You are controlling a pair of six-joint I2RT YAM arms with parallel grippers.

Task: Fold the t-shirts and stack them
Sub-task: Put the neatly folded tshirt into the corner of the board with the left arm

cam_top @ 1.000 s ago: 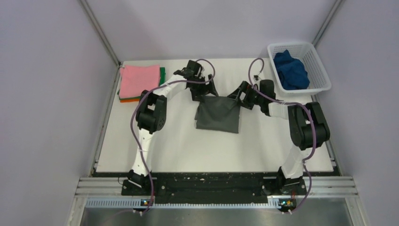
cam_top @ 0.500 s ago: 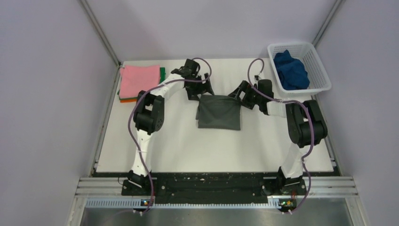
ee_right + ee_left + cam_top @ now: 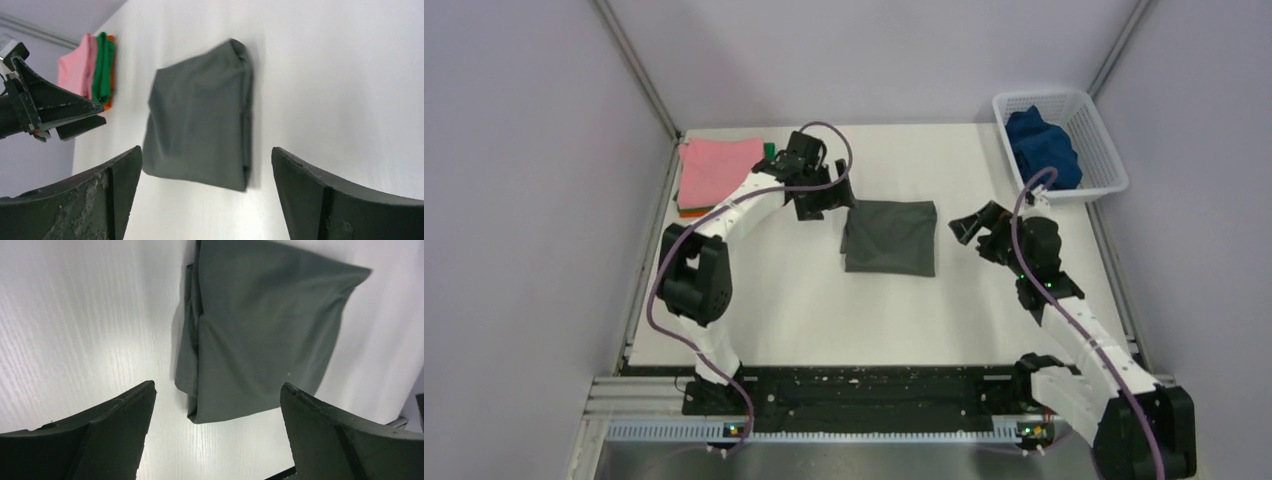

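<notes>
Logged pink, green, orange cloth tees [image 3: 719, 170] stacked far left, dark grey cloth tee [image 3: 890, 237] folded mid-table but unstacked, dark blue tee [image 3: 1042, 148] crumpled in white mesh basket [image 3: 1104, 130] far right, left gripper [image 3: 217, 390] and right gripper [image 3: 206, 150] wide open, empty.

A robotics lab (an enclosed test cell); plain walls [image 3: 524, 200] box in a white table [image 3: 824, 310] edged by metal rails [image 3: 634, 395].
</notes>
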